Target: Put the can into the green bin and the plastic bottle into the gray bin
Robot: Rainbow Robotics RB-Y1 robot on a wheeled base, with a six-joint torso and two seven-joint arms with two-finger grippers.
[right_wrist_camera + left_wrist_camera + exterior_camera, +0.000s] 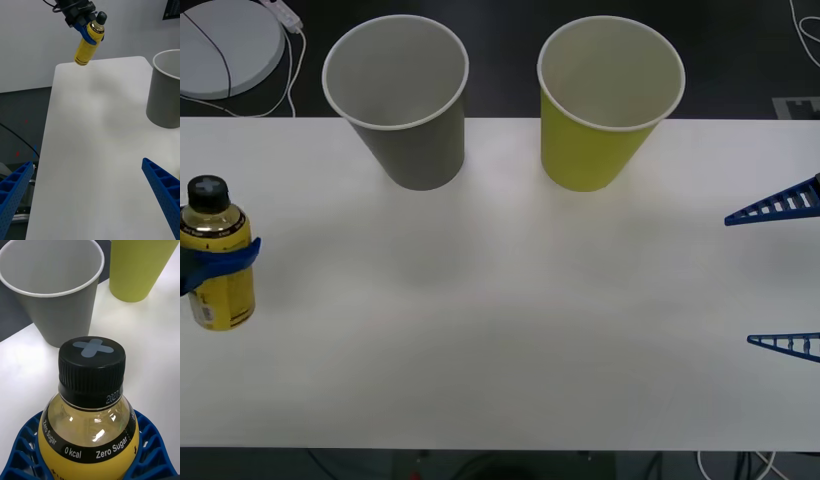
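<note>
Plastic bottle (218, 255) ribbed black cap, pinched in left gripper (215, 262) jaws, right gripper (792, 272) jaws spread

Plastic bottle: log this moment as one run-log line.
left gripper: shut on plastic bottle, lifted at table's left | right gripper: open, idle | gray bin, green bin: upright
</note>
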